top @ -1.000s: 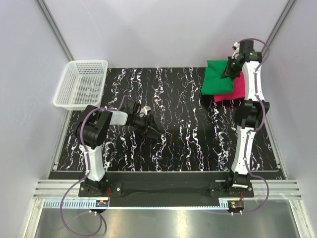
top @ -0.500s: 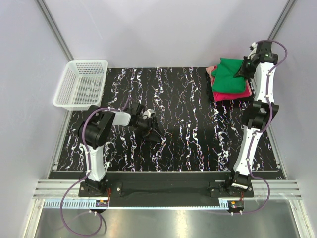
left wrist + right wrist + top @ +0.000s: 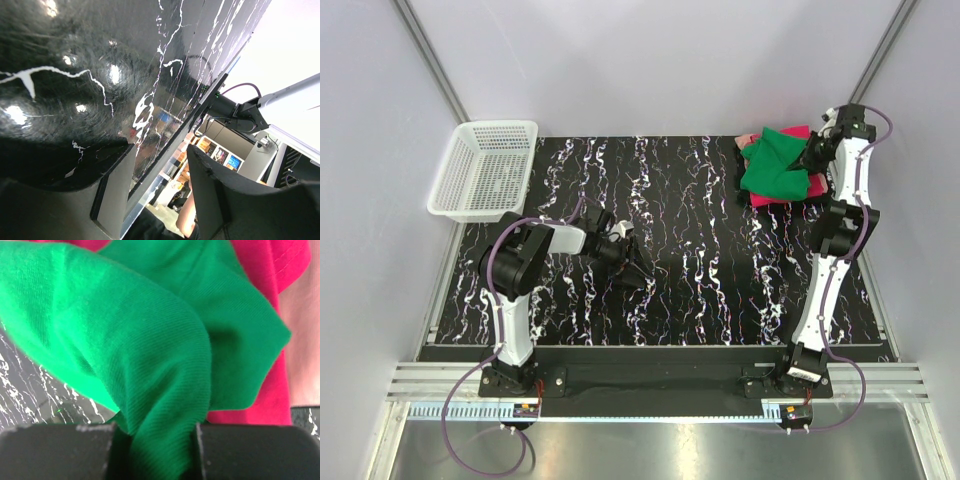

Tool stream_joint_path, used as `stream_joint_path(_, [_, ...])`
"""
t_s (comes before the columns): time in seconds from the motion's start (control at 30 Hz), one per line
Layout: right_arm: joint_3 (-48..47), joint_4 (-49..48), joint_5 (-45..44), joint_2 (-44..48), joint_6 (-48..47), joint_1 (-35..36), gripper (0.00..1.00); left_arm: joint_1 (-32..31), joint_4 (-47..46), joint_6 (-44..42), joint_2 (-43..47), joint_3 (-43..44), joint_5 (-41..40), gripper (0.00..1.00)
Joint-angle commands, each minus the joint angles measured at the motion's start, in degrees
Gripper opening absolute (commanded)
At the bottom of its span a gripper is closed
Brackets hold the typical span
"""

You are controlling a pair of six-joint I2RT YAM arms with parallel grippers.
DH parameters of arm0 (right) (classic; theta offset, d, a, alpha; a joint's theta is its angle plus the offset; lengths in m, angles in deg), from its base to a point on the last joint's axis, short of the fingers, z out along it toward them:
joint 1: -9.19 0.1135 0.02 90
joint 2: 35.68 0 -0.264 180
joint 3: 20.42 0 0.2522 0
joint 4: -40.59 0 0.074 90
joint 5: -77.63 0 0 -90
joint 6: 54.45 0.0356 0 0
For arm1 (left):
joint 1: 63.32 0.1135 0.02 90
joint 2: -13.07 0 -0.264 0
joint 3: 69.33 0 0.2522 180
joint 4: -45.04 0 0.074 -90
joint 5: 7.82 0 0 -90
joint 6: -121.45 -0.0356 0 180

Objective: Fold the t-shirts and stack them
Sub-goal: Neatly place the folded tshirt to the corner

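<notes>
I have my right gripper (image 3: 161,452) clamped on the green shirt (image 3: 150,340), over the pink shirt (image 3: 265,265); my left gripper (image 3: 160,192) stands apart.

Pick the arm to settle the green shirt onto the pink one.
Right. The right fingers pinch the green t-shirt, bunched over the pink t-shirt at the far right. The left fingers hang open mid-table, holding nothing.
</notes>
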Motion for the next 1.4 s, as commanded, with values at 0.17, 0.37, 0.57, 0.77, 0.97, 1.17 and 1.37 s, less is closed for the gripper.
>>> stream_joint_path(0.17, [-3.99,-2.46,5.75,-1.12,2.21,-2.93,0.00,-1.46,5.64,-3.42,-5.61,-4.61,-16.97,0.54])
stream_joint_path(0.37, [-5.40,-4.21,8.83,0.38,3.80,-3.28,0.00,-2.16,5.56,-3.33,-6.40,-4.17,-16.88,0.54])
stream_joint_path(0.57, [-5.84,-5.19,11.11,0.03,4.68,-3.64,0.23,-2.51,5.55,-3.33,-6.22,-4.52,-17.06,0.53])
stream_joint_path(0.77, [-6.28,-6.24,12.44,0.64,5.91,-3.72,0.46,-2.78,4.59,-3.07,-6.13,-5.83,-17.06,0.53])
stream_joint_path(0.97, [-5.14,-6.33,10.50,3.62,6.96,-3.72,0.68,-3.30,2.83,-1.75,-5.69,-6.89,-16.54,0.52])
stream_joint_path(1.17, [-2.68,-5.01,3.57,9.06,6.61,-3.81,0.68,-3.74,1.51,-1.31,-5.52,-7.33,-16.09,0.52])
stream_joint_path(1.37, [3.12,-4.48,0.39,17.51,6.09,-3.90,0.69,-3.83,0.20,-0.96,-5.69,-7.77,-15.39,0.52])
